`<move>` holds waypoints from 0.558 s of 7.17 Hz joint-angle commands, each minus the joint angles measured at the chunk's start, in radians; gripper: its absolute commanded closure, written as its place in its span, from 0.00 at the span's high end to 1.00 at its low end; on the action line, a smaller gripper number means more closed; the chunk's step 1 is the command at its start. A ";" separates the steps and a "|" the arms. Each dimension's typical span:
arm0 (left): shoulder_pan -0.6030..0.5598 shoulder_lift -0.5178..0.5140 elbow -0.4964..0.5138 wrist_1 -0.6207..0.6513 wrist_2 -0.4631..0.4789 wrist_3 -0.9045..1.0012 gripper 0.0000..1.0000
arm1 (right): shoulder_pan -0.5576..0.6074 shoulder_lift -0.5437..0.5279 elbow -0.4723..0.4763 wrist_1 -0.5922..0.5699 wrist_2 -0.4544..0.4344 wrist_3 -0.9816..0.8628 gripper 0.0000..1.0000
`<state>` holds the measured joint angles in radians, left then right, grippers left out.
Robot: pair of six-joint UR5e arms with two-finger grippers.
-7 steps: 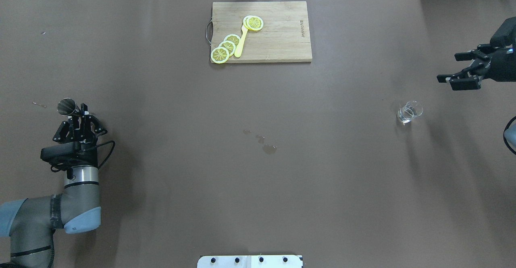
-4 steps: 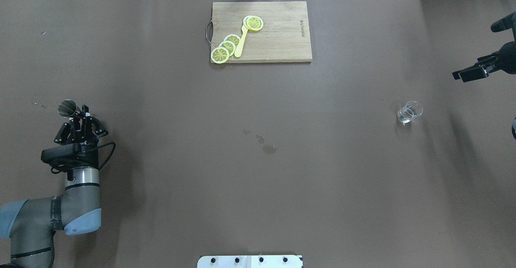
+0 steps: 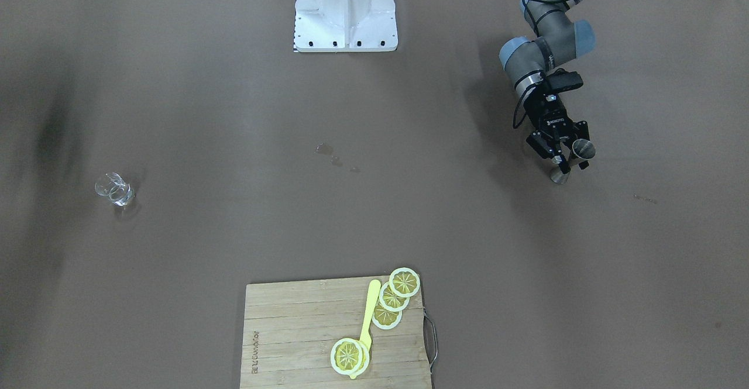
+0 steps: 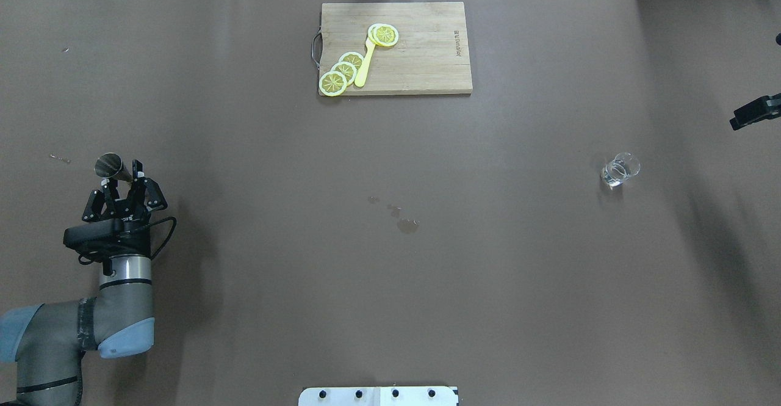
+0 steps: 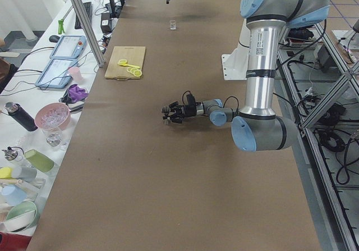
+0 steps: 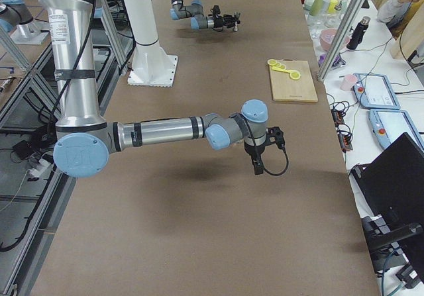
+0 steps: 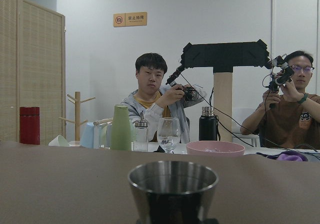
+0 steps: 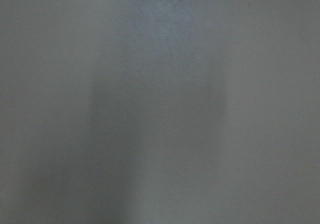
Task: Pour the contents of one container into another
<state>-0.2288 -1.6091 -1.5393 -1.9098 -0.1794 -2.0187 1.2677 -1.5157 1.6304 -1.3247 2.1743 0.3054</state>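
A tall metal cup (image 4: 108,165) stands upright at the table's left side, and my left gripper (image 4: 122,175) is opening around it. The left wrist view has the cup (image 7: 173,186) dead centre, rim up, with its base cut off. From across the table the same cup (image 3: 579,152) sits in the gripper (image 3: 565,164). A small clear glass (image 4: 620,170) with a little liquid stands alone on the right, also seen as the glass (image 3: 114,189). Far from it, my right gripper (image 4: 755,113) shows one finger at the right edge, bare table on either side.
A wooden cutting board (image 4: 427,70) at the far middle carries lemon slices (image 4: 333,83) and a yellow utensil (image 4: 364,64). Wet spots (image 4: 407,226) mark the table's centre. The robot's white base plate (image 4: 378,395) sits at the near edge.
My right arm has pulled back to the right, nearly out of the overhead view. The left gripper and the metal cup have hardly moved.
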 commanded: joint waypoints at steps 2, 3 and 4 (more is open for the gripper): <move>0.002 0.002 -0.002 0.000 0.001 0.000 0.99 | 0.042 0.017 0.003 -0.149 0.158 0.011 1.00; 0.002 0.012 -0.010 0.000 0.001 0.000 0.99 | 0.051 0.017 0.005 -0.152 0.165 0.009 1.00; 0.003 0.027 -0.034 0.000 0.001 0.000 0.99 | 0.053 0.012 -0.001 -0.153 0.159 0.009 1.00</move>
<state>-0.2265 -1.5967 -1.5528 -1.9097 -0.1781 -2.0187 1.3132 -1.5020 1.6334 -1.4693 2.3254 0.3143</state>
